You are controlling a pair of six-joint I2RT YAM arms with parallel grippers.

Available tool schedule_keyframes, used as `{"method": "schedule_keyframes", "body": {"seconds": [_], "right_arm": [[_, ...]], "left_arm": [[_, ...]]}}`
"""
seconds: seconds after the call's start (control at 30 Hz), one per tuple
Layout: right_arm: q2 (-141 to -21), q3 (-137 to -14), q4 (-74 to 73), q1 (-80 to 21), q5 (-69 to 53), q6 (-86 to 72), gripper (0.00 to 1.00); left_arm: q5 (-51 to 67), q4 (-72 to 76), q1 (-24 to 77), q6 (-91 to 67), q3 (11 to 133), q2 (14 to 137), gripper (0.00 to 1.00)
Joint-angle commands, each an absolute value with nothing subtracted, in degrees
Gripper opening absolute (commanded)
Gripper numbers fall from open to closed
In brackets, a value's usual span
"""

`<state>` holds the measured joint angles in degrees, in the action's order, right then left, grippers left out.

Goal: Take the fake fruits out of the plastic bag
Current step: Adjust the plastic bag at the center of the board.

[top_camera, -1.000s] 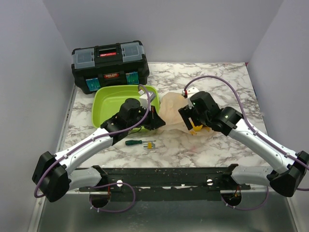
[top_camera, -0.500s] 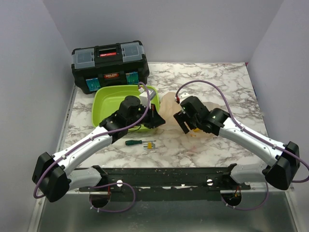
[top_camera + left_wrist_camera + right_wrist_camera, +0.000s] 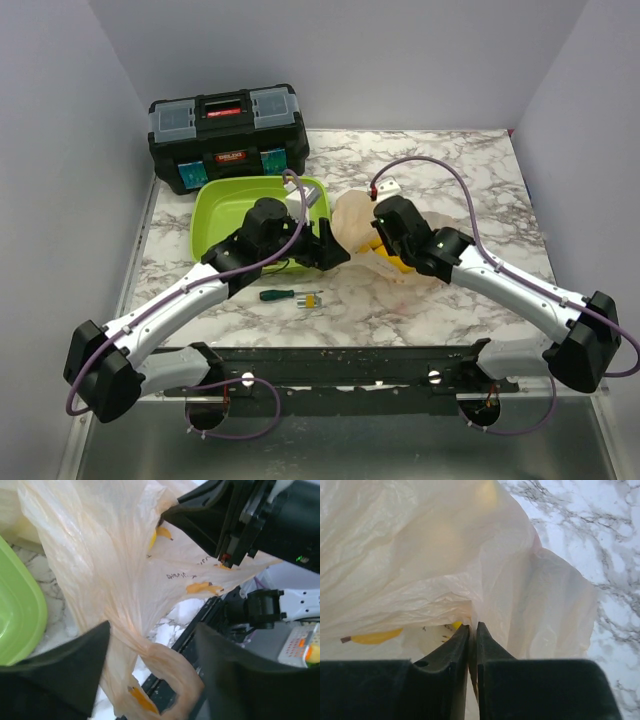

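Observation:
The peach-orange plastic bag [image 3: 352, 228] lies crumpled on the marble between my two grippers, just right of the lime-green tray. My right gripper [image 3: 377, 243] is shut on a fold of the plastic bag [image 3: 420, 555]; in the right wrist view its fingers [image 3: 473, 627] pinch the film tight. My left gripper [image 3: 335, 252] stands open, and the bag's twisted handle loop [image 3: 165, 680] hangs loose between its fingertips [image 3: 75, 670]. A yellow shape [image 3: 396, 264] shows beside the right gripper. The fake fruits are otherwise hidden inside the bag.
The lime-green tray [image 3: 215, 215] sits left of the bag, under the left arm. A black toolbox [image 3: 228, 135] stands at the back left. A green-handled screwdriver [image 3: 290, 296] lies on the marble in front of the left gripper.
My left gripper has opened and let go of the bag's handle. My right gripper has moved left onto the bag and shut on its film.

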<state>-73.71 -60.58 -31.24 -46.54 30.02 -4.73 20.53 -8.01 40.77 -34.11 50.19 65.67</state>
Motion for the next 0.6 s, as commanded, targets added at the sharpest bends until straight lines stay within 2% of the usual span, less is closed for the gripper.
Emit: {"method": "schedule_keyframes", "body": {"seconds": [0.0,0.07,0.17,0.3,0.43,0.57], "right_arm": [[-73.2,-61.9,-26.5,-47.0,28.3,-7.8,0.04],[-73.4,-62.2,-26.5,-46.9,29.4,-9.0,0.01],[-72.5,-62.0,-25.4,-47.0,30.9,-12.1,0.01],[-70.1,-60.4,-22.0,-46.9,31.4,-15.6,0.01],[-68.3,-59.6,-20.5,-46.9,34.2,-17.6,0.01],[-67.2,-59.8,-19.9,-46.9,35.9,-18.7,0.01]], "left_arm": [[22.5,-10.2,40.3,-34.6,51.9,62.2,0.82],[22.2,-11.3,40.4,-34.7,51.6,60.4,0.88],[21.8,-12.5,40.4,-35.9,50.0,57.2,0.92],[22.5,-10.9,40.4,-41.2,44.3,52.8,0.92],[23.8,-3.0,40.6,-48.9,35.5,48.6,0.90],[19.0,-0.3,42.8,-54.8,32.5,48.6,0.94]]}}
